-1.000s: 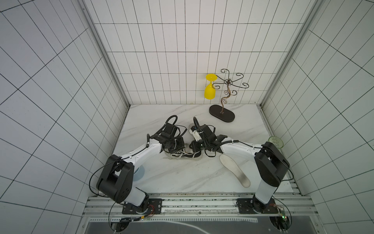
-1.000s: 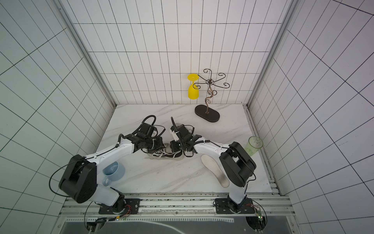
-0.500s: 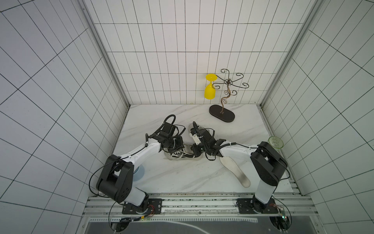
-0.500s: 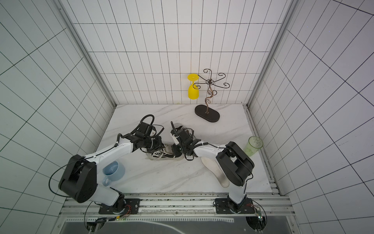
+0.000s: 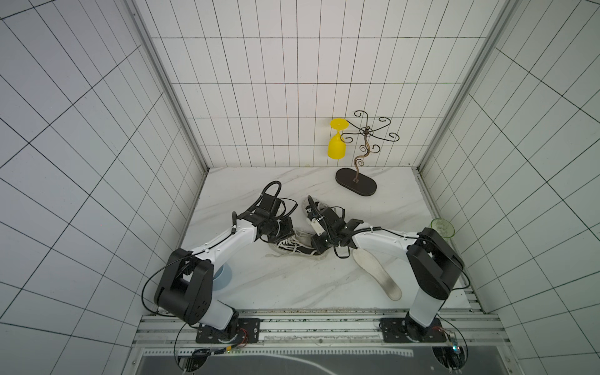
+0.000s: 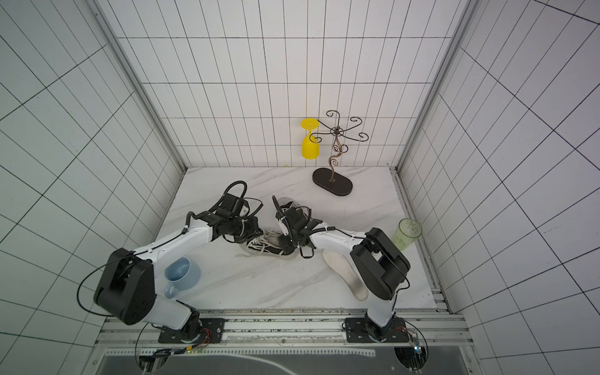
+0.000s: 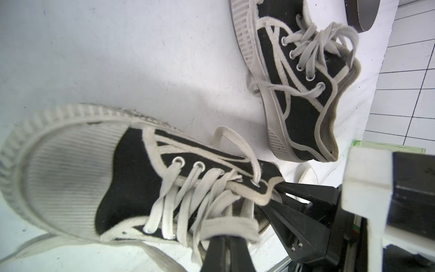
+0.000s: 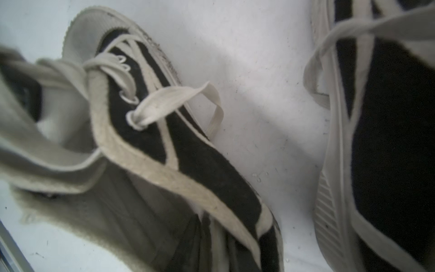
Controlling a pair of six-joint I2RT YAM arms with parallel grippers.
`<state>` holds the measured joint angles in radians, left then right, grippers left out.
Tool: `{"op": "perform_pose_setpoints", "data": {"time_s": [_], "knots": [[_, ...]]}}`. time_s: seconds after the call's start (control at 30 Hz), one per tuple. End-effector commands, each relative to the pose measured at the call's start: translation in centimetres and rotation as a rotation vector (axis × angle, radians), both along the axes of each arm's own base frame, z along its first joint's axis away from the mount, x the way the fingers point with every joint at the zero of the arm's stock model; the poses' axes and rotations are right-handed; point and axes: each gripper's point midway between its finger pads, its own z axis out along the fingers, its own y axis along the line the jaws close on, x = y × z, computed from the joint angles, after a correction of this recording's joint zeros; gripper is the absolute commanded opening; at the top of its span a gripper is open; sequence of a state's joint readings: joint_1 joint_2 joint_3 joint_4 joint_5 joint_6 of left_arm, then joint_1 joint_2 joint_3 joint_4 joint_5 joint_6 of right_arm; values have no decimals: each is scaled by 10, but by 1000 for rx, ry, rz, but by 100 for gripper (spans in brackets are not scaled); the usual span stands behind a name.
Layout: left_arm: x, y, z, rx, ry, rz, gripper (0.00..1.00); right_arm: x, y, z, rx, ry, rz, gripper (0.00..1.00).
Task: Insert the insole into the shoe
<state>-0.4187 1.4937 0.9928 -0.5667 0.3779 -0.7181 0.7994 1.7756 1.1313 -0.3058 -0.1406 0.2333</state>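
Left gripper [image 7: 222, 242]: jaws closed on the laced tongue of the shoe [image 7: 131, 164], pinning its front. Right gripper [image 7: 270, 195]: jaws a little apart astride the shoe's collar rim; whether they grip it, cannot tell. Insole [image 5: 376, 272]: flat on the table [image 5: 292, 285], near the shoe's heel, partly under the right forearm, held by neither gripper. Second shoe [image 7: 303, 99]: beyond, untouched. Status, judged: shoe mouth being readied; picking up, feeding and seating the insole all remain
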Motion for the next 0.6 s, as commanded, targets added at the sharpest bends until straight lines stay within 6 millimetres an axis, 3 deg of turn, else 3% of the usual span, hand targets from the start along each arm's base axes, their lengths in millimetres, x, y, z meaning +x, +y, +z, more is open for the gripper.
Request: {"op": "perform_pose_setpoints", "data": {"time_s": [0.0,0.17,0.27,0.33,0.43,0.57], "knots": [[11,3,9,31,-63,6,0,-4,-20,-2,-137,73,-48,41],[10,6,3,66,-62,14,0,25,-11,65,-69,-25,-103,57],[12,6,-1,65,-61,25,0,39,-15,83,-50,-32,-142,61],[12,4,-2,57,-59,24,0,43,-22,82,-53,-18,-167,62],[13,0,0,43,-71,18,0,37,-35,60,-67,52,-209,63],[14,-6,3,39,-79,10,0,36,-25,47,15,84,-217,65]]}}
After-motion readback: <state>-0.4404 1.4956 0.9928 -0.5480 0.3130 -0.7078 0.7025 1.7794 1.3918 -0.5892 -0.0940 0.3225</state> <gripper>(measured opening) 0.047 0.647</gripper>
